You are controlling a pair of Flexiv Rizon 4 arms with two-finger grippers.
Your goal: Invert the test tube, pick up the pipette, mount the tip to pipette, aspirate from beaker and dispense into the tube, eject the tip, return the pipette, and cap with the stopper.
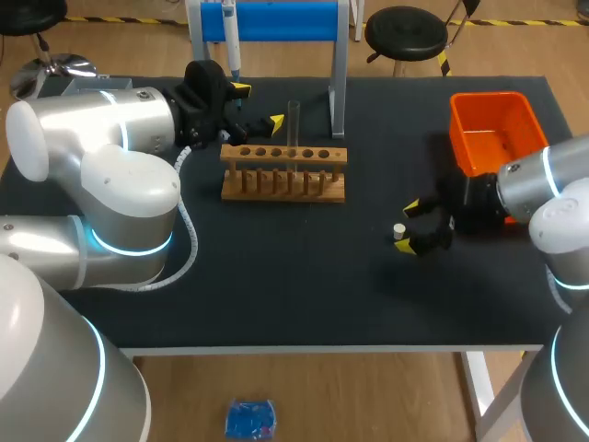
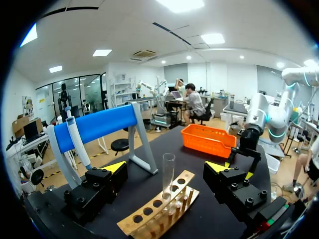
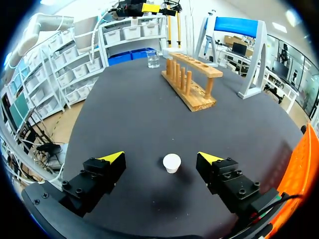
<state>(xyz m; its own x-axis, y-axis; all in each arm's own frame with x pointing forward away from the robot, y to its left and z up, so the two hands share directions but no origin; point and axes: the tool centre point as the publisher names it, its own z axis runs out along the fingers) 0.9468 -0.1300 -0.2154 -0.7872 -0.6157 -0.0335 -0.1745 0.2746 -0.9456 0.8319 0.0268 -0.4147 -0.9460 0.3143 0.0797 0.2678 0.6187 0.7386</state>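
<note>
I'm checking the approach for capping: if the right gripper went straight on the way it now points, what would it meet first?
Most likely the white stopper, which sits just ahead, in line with the gap between the right gripper's open fingers. The wooden rack lies well beyond it.

Present: one test tube (image 1: 294,124), one wooden rack (image 1: 283,177), one pipette (image 1: 232,41), one stopper (image 1: 399,232), one beaker (image 3: 153,59), one orange bin (image 1: 492,138).

Lab, test-tube rack (image 1: 283,173), pipette stand (image 1: 338,92), beaker (image 3: 153,59)
</note>
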